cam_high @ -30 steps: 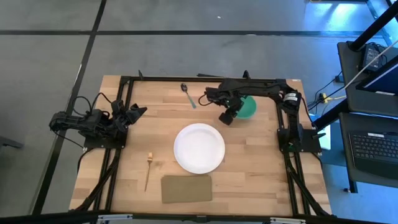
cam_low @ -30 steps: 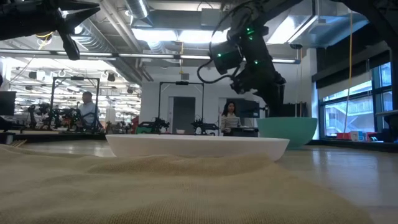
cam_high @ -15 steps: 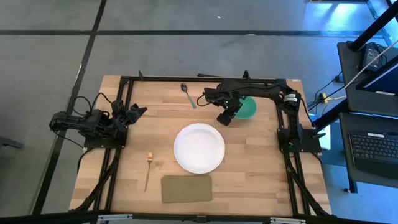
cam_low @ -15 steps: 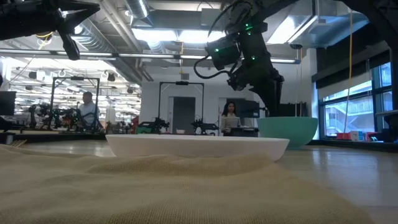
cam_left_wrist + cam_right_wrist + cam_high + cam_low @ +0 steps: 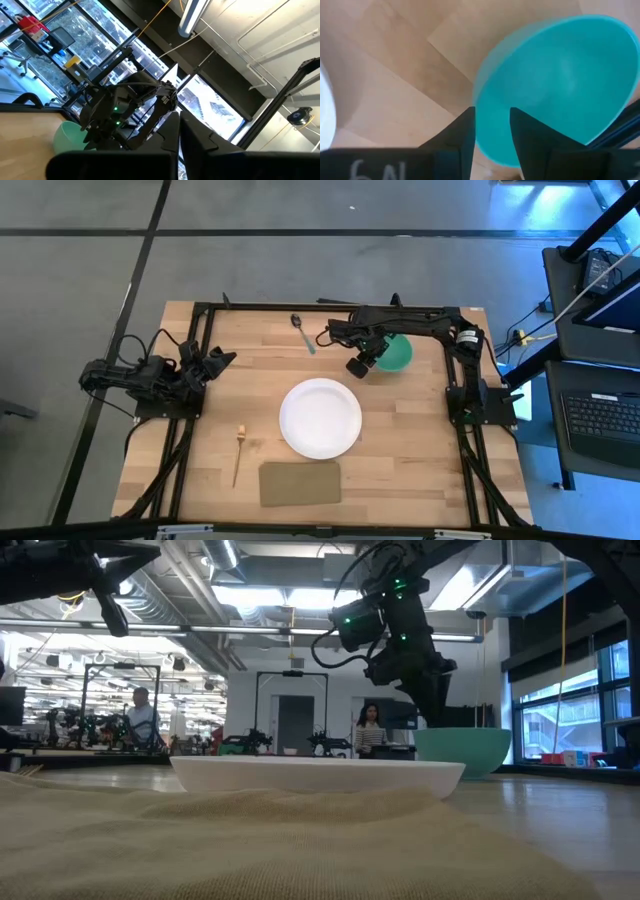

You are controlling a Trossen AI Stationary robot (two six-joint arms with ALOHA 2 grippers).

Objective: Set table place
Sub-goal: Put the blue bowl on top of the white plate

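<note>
Behind the bench (image 5: pixel 420 450) a workshop with ceiling lights and distant people is showing in the low view. On the bench, the white plate (image 5: pixel 320 417) is lying centrally, the teal bowl (image 5: pixel 398 352) sitting near the far right, the spoon (image 5: pixel 301 332) at the far edge, the fork (image 5: pixel 238 453) near the tan mat (image 5: pixel 300 483). The right gripper (image 5: pixel 363 366) is hovering just above the bowl's rim, jaws parted and not yet pinching. The bowl is probably light, stiff and slick, so its thin rim seems the sensible hold. The left gripper (image 5: pixel 222 358) is waiting at the left edge, and its jaws are shut. The plate is hiding the bowl's foot in the low view.
</note>
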